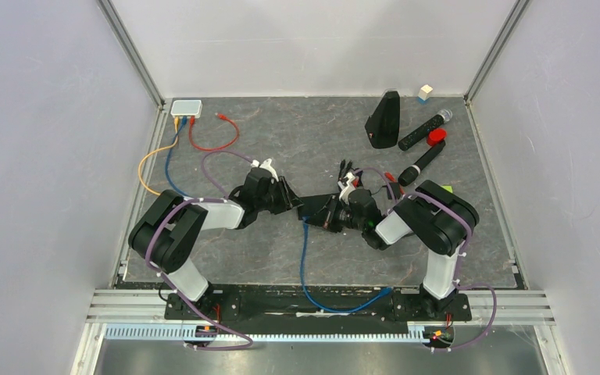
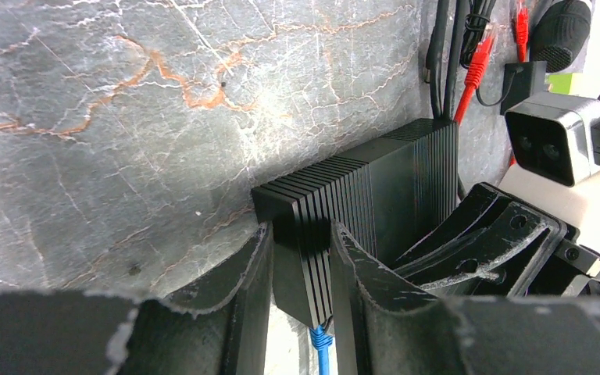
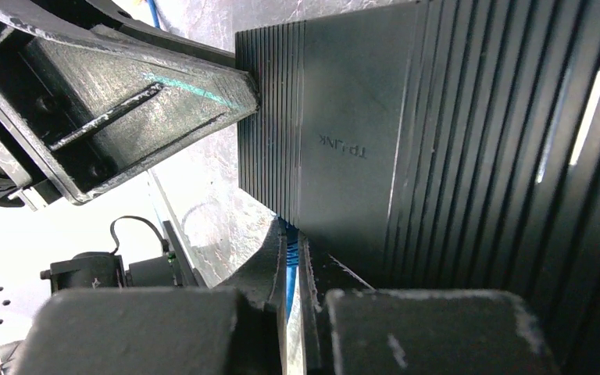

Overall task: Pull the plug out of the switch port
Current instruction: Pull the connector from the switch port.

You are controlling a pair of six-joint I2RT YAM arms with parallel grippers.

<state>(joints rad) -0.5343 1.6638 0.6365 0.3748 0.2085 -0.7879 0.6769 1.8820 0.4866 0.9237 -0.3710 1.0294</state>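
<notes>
A black ribbed network switch (image 1: 315, 209) lies mid-table between the two arms. My left gripper (image 2: 300, 258) is shut on the switch's (image 2: 359, 199) left end, one finger on each flat face. A blue cable (image 1: 303, 266) runs from the switch toward the near edge; its plug boot shows under the switch in the left wrist view (image 2: 320, 340). My right gripper (image 3: 291, 258) is shut on the blue cable (image 3: 289, 254) right at the edge of the switch (image 3: 406, 141). The plug still sits against the switch body.
A white hub (image 1: 186, 108) with orange, blue and red cables stands at the back left. A black wedge stand (image 1: 383, 119), two black microphones (image 1: 424, 129), a red cap (image 1: 436, 137) and a small white block (image 1: 425, 92) lie at the back right. Loose red and black cables (image 1: 387, 176) lie behind the right arm.
</notes>
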